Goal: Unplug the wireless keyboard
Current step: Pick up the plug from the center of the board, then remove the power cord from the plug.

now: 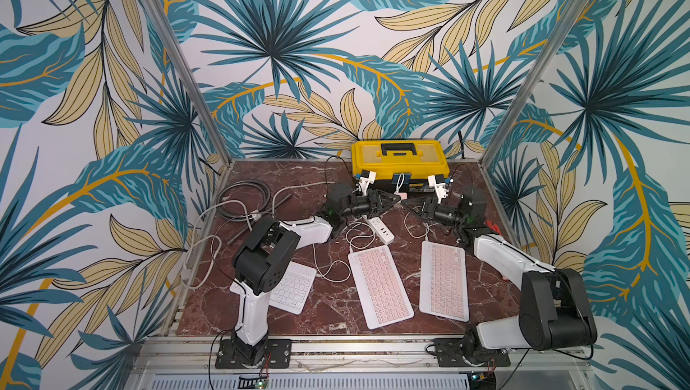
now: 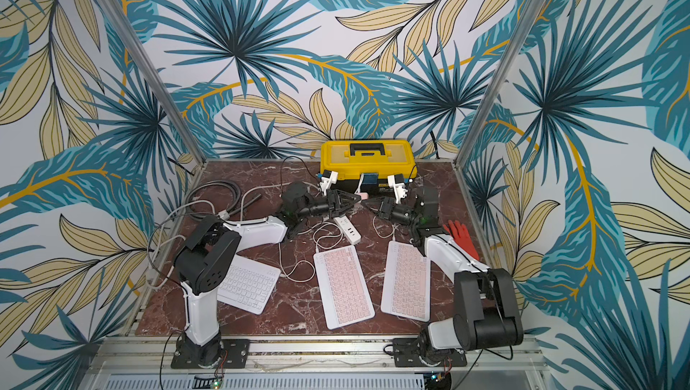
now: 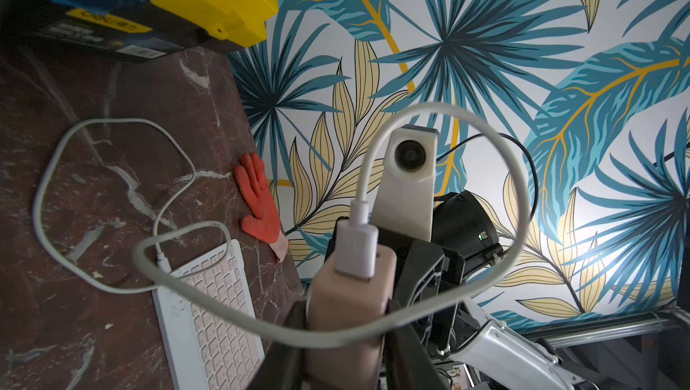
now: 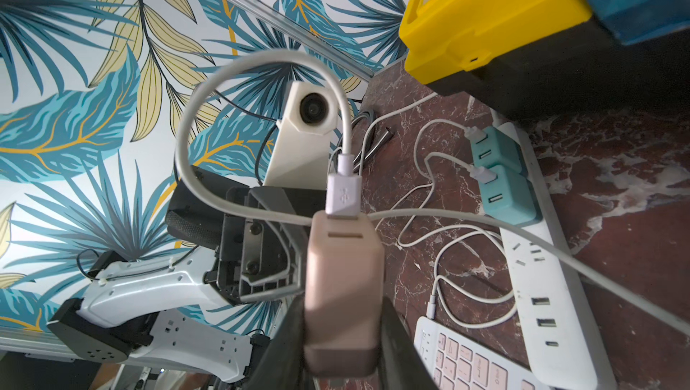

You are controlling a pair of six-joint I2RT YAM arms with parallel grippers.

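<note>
Walls (image 1: pixel 298 33) papered with large teal and tan leaves close in a dark red marble worktop (image 1: pixel 336 306), with metal posts (image 1: pixel 179 59) rising from its far corners.

A yellow toolbox (image 1: pixel 399 162) stands shut at the middle of the far edge; its contents cannot be seen. A grey hose (image 1: pixel 243 182) coils near the far left corner and a red glove (image 2: pixel 461 238) lies at the right edge.

A white keyboard (image 1: pixel 293 289) lies near the left edge, a pink middle keyboard (image 1: pixel 381 287) at the centre and a pink right keyboard (image 1: pixel 444 280) beside it. A white power strip (image 1: pixel 381 233) lies beyond the middle keyboard and holds two teal chargers (image 4: pixel 500 167).

Above the strip, the left gripper (image 1: pixel 395 197) and right gripper (image 1: pixel 409 202) meet tip to tip. Both clamp a pink adapter (image 3: pixel 349 294), held in the air with each gripper's fingers pressed against its sides. A white plug (image 3: pixel 356 246) sits in the adapter, and its cable (image 3: pixel 515 197) loops above it.

The looping cables cannot be traced with certainty to any one keyboard. The left arm hides part of the white keyboard.
</note>
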